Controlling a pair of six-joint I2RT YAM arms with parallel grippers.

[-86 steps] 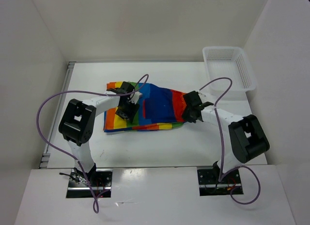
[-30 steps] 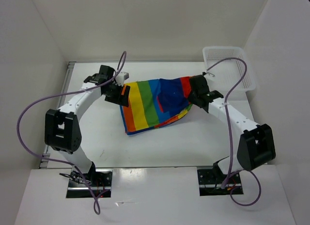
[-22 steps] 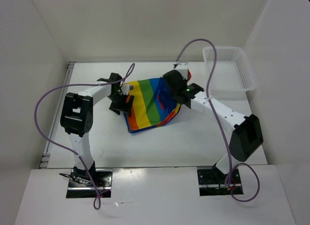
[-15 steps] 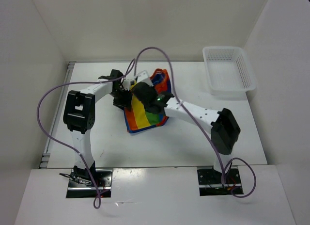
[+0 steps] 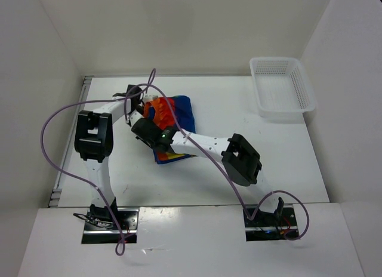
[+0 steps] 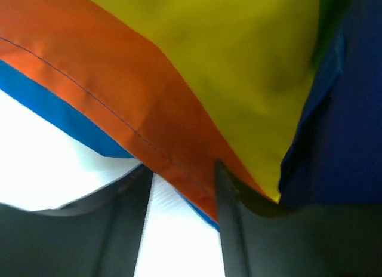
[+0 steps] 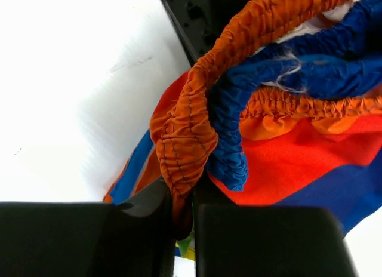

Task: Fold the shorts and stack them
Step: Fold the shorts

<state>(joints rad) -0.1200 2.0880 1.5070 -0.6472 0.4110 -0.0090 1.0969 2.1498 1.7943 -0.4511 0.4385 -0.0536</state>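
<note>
The rainbow-striped shorts [image 5: 179, 110] lie bunched and folded over at the back left of the white table. My right arm reaches far across to the left. My right gripper [image 5: 149, 126] is shut on the gathered orange and blue waistband [image 7: 191, 128], with the red and blue cloth of the shorts [image 7: 286, 157] hanging beside it. My left gripper [image 5: 138, 107] sits at the shorts' left edge. In the left wrist view its fingers [image 6: 230, 229] stand apart with white table between them. My left gripper [image 6: 182, 172] has the orange hem of the shorts [image 6: 239, 62] lying across its tips.
A white mesh basket [image 5: 280, 113] stands at the back right corner. The right arm's elbow [image 5: 242, 160] hangs over the table's middle. White walls close in the table on three sides.
My right gripper has swept from the right side across to the left, carrying the waistband end over the rest of the shorts. The shorts went from spread out to a compact fold. The left gripper stayed near their left edge.
</note>
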